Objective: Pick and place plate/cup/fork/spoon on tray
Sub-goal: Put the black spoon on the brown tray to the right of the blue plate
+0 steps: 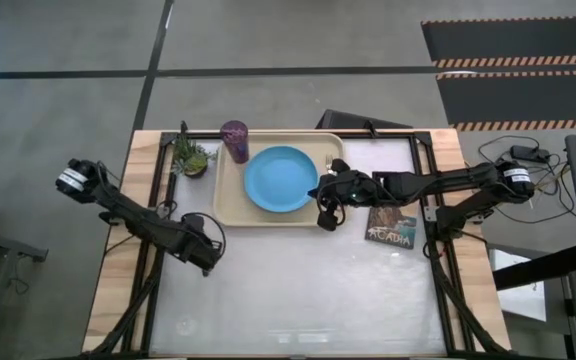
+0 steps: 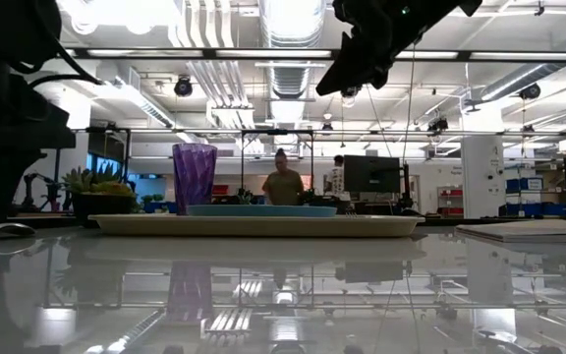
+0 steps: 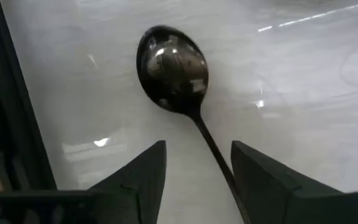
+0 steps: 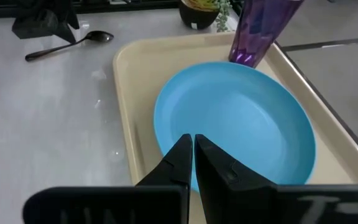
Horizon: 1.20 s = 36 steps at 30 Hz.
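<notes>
The sky-blue plate (image 1: pixel 280 180) lies flat in the beige tray (image 1: pixel 230 205), and the purple cup (image 1: pixel 235 140) stands upright at the tray's far left corner. The dark spoon (image 3: pixel 173 68) lies on the white table left of the tray, and it also shows in the right wrist view (image 4: pixel 67 45). My left gripper (image 3: pixel 197 149) is open just above the spoon's handle, one finger on each side, touching nothing that I can see. My right gripper (image 4: pixel 193 146) is shut and empty, held above the plate's right edge (image 1: pixel 326 205). The fork lies in the tray at the plate's right edge.
A small green potted plant (image 1: pixel 193 158) stands just left of the tray's far corner. A dark-covered book (image 1: pixel 391 228) lies right of the tray. A black frame runs along the table's sides. A person (image 2: pixel 283 182) stands far off in the room.
</notes>
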Each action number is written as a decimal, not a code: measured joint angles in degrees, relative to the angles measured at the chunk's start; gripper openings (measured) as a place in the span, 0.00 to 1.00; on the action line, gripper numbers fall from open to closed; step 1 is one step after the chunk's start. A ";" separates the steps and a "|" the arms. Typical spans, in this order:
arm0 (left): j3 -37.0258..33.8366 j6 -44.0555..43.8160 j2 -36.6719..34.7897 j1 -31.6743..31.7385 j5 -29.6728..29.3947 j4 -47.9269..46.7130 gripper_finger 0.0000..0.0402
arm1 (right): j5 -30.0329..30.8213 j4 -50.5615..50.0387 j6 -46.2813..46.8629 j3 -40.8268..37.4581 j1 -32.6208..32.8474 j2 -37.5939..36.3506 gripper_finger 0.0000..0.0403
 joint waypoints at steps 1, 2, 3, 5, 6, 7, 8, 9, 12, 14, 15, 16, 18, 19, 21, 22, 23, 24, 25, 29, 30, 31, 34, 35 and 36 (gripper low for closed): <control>-0.12 -0.11 0.00 0.00 -0.26 0.09 0.41 | 0.00 -0.01 0.01 0.00 0.00 0.00 0.02; -0.46 -0.22 0.09 0.00 -0.44 0.20 0.41 | 0.00 0.02 0.00 0.00 0.00 0.00 0.02; -0.86 -0.24 0.27 0.00 -0.74 0.06 0.41 | 0.00 0.02 0.00 0.00 0.00 0.00 0.02; -1.55 -0.94 0.72 0.00 -2.20 0.36 0.41 | 0.00 0.00 0.02 0.00 0.00 0.00 0.02; -1.75 -1.42 0.95 0.00 -2.99 1.05 0.41 | 0.00 0.02 0.09 0.00 0.00 0.00 0.02; -1.79 -1.58 1.27 0.00 -3.77 1.53 0.41 | 0.00 0.02 0.28 0.00 0.00 0.00 0.02; -1.79 -1.66 1.65 0.00 -4.34 1.82 0.41 | 0.00 0.02 0.40 0.00 0.00 0.00 0.02; -1.79 -1.66 2.20 0.00 -4.55 1.83 0.41 | 0.00 0.02 0.44 0.00 0.00 0.00 0.02; -1.79 -1.67 4.47 -0.02 -4.41 1.84 0.41 | 0.00 0.00 0.52 0.00 0.00 0.00 0.02; -1.71 -1.67 5.85 -0.02 -4.33 2.08 0.41 | 0.00 -0.01 0.59 0.00 0.00 0.00 0.02; -1.63 -1.67 6.40 -0.03 -4.39 2.17 0.41 | 0.00 -0.02 0.62 0.00 0.00 0.00 0.02; -1.57 -1.69 6.87 -0.06 -4.54 2.35 0.40 | 0.00 -0.02 0.66 0.00 0.00 0.00 0.02; -1.55 -1.40 7.46 -0.02 -4.53 2.78 0.36 | 0.00 -0.02 1.03 0.00 0.00 0.00 0.02; -1.35 -1.10 7.61 -0.02 -4.47 2.86 0.34 | 0.00 -0.02 1.05 0.00 0.00 0.00 0.02; -1.14 -0.19 7.44 -0.02 -4.29 3.02 0.27 | 0.00 -0.04 1.03 0.00 0.00 0.00 0.02; -1.17 -0.16 7.14 -0.01 -4.12 3.31 0.24 | 0.00 -0.04 1.03 0.00 0.00 0.00 0.02; -1.23 -0.18 6.75 0.02 -3.85 3.45 0.20 | 0.00 -0.04 1.03 0.00 0.00 0.00 0.02; -1.28 -0.19 6.41 0.01 -3.70 3.50 0.16 | 0.00 -0.05 1.03 0.00 0.00 0.00 0.02; -1.33 -0.17 6.12 -0.02 -3.37 3.50 0.12 | 0.00 -0.05 1.03 -0.04 0.00 0.00 0.02; -1.42 0.13 5.54 -0.09 -2.17 3.62 0.02 | 0.00 -0.15 1.01 -0.39 0.00 0.00 0.02; -1.42 0.21 5.51 -0.09 -2.17 3.69 0.02 | 0.00 -0.15 0.99 -0.47 0.00 0.00 0.02; -1.40 0.37 5.51 -0.09 -2.16 3.71 0.02 | 0.00 -0.22 0.98 -0.52 0.00 0.00 0.02; -0.75 1.59 5.45 -0.09 -1.73 3.97 0.01 | 0.00 -0.78 1.03 -0.57 0.00 0.00 0.02; -0.23 2.38 5.21 -0.09 -1.69 4.10 0.01 | 0.02 -1.29 1.05 -0.59 0.00 0.00 0.02; 0.39 3.97 4.81 -0.09 -1.74 4.19 0.01 | 0.00 -1.92 1.05 -0.59 0.00 0.00 0.02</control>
